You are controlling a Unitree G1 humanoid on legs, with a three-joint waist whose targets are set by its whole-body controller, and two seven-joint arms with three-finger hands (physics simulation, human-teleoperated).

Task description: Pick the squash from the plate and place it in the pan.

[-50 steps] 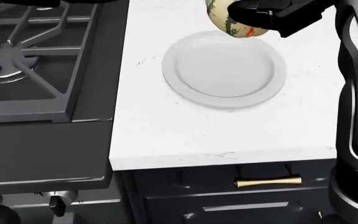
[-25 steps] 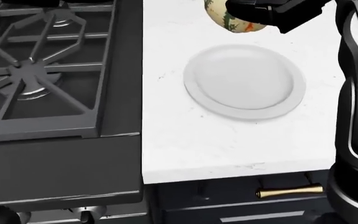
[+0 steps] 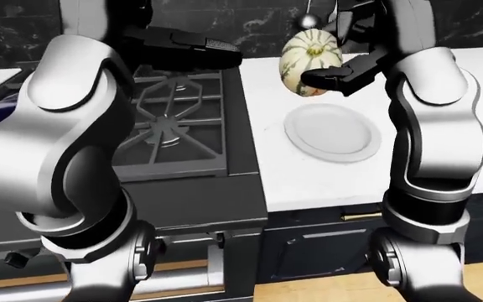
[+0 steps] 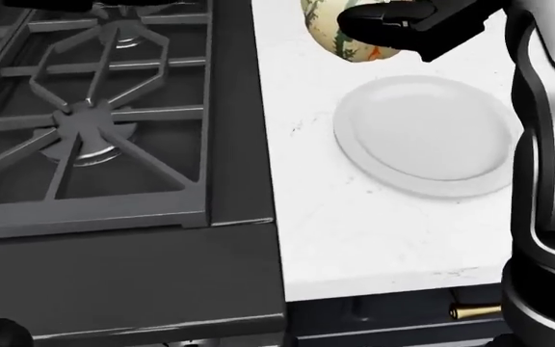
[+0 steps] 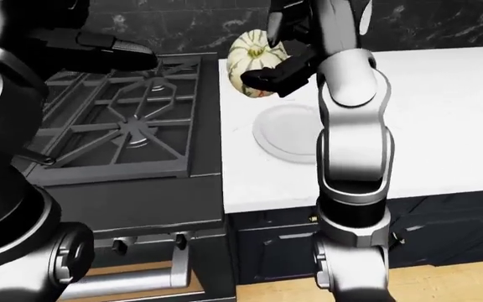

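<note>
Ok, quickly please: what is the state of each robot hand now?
Left robot hand: over the stove, holding nothing; open or closed cannot be told.
Right robot hand: closed on the squash, above the plate.

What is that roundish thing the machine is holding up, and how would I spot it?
Start at the white stone counter right of the black gas stove. A bare round white plate sits there; just above it the right robot hand grips a cream, egg-shaped squash in mid-air. Its green stripes and orange flecks make it the only patterned thing around.
</note>
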